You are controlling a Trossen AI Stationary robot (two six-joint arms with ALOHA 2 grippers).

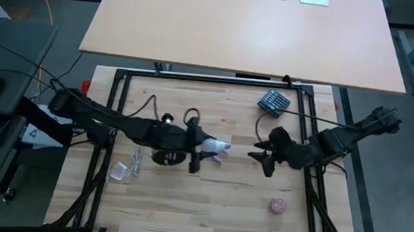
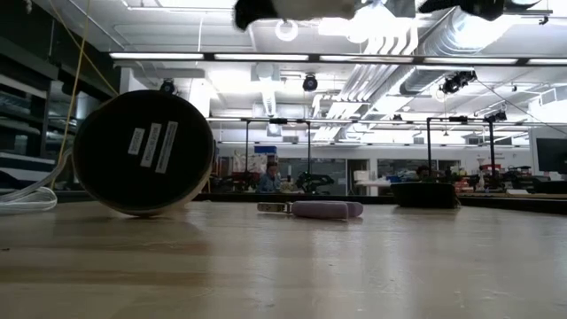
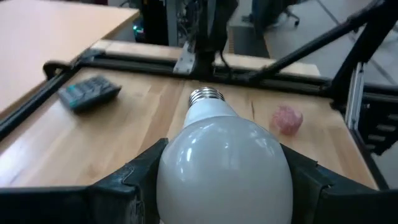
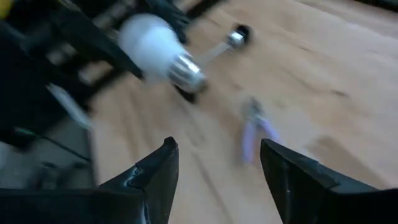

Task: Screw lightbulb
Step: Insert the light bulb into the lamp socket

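The left gripper point(image 1: 206, 147) is squeezed tight on the small white pear-shaped lightbulb point(image 1: 218, 146). It holds the bulb up in the air over the middle of the pale wooden table point(image 1: 208, 198). In the left wrist view the two dark fingers point(image 3: 140, 177) press on both sides of the bulb's round frosted head point(image 3: 224, 165), and the short grey screw base point(image 3: 206, 95) sticks out in front, pointing toward the right side of the table.

The right gripper point(image 1: 261, 158) hangs over the right part of the table, a little apart from the bulb. Its fingers point(image 4: 155, 171) are partly open with nothing between them, and they face the bulb point(image 4: 152, 45).

A round wooden disc with a thin stem and black socket point(image 1: 168, 156) lies on its side under the left arm. In the low view its dark round bottom point(image 2: 143, 152) faces us.

A small purple tool point(image 2: 323, 209) lies on the table under the bulb. A pinkish round ball point(image 1: 278, 205) sits near the front right. A dark calculator with buttons point(image 1: 274, 101) lies at the far right. A small clear plastic piece point(image 1: 118, 171) lies near the left edge.
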